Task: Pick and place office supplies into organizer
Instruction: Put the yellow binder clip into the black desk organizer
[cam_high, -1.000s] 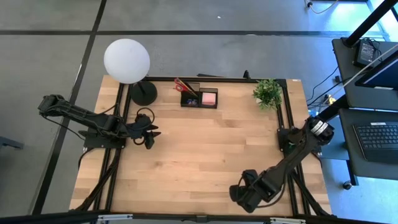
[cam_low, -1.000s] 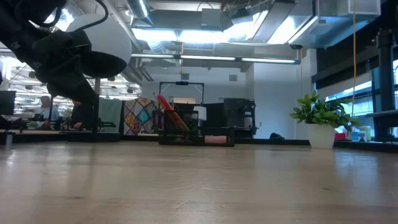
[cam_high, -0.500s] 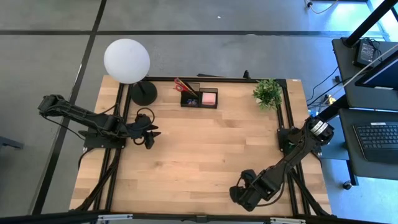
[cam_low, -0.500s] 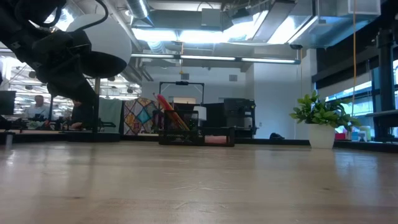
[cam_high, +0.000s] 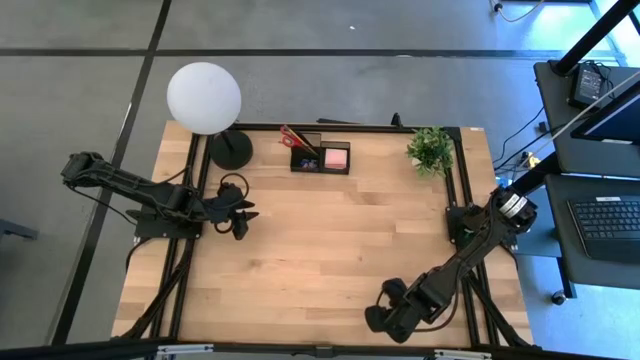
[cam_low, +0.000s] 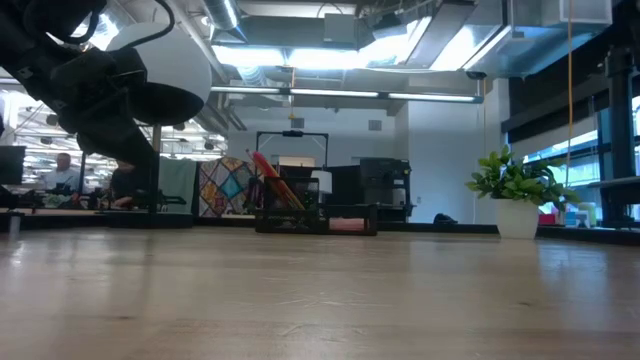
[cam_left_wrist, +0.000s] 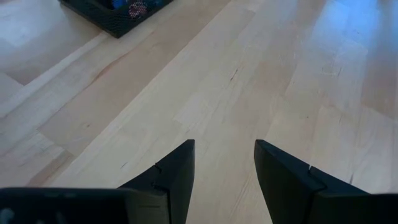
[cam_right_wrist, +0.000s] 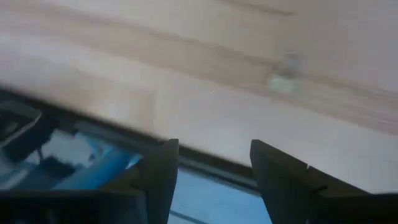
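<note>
Since the earlier frame the right pincer (cam_high: 372, 319) has slid toward the bench's (cam_high: 330, 240) near edge, jaws apart and empty, the left pincer (cam_high: 248, 212), also open and empty, has stayed put; the organizer (cam_high: 320, 157) stands well beyond both, loaded; judged complete, next retract.

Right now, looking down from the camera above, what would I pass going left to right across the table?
lamp base → left gripper → organizer → right gripper → potted plant.
</note>
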